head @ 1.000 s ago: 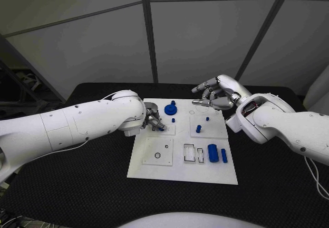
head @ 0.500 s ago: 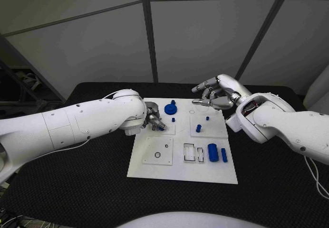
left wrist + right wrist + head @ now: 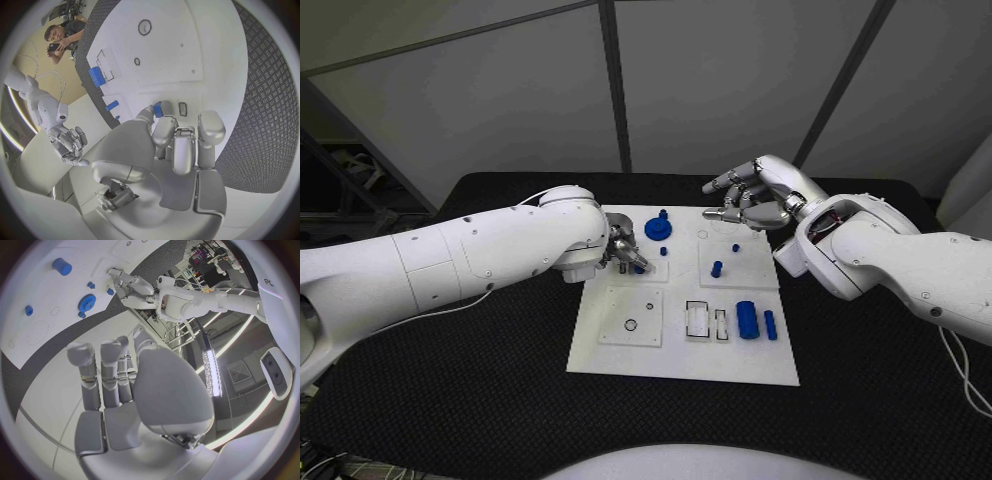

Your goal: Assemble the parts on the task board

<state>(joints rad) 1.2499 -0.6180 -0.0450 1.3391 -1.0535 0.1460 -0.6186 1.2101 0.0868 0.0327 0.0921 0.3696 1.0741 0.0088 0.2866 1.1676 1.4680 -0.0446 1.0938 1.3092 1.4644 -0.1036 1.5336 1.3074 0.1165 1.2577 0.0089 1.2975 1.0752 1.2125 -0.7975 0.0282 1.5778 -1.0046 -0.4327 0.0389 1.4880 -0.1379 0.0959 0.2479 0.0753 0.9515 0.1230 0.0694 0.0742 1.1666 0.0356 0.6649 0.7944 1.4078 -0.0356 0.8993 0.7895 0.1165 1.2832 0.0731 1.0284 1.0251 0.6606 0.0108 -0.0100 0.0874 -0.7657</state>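
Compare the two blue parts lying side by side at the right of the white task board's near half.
The large blue cylinder is clearly thicker than the slim blue bar. The cylinder lies nearer the empty rectangular slots; the bar lies on its outer side, nearer the white task board's right edge. The cylinder looks rounded, the bar narrow. Both are blue, lie flat, run lengthwise the same way, and neither hand touches them.

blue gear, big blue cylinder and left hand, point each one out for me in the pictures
blue gear (image 3: 658, 231), head view, on its flat toothed face.
big blue cylinder (image 3: 749, 320), head view, mid-length on its side.
left hand (image 3: 181, 142), left wrist view, on the fingers over the task board.
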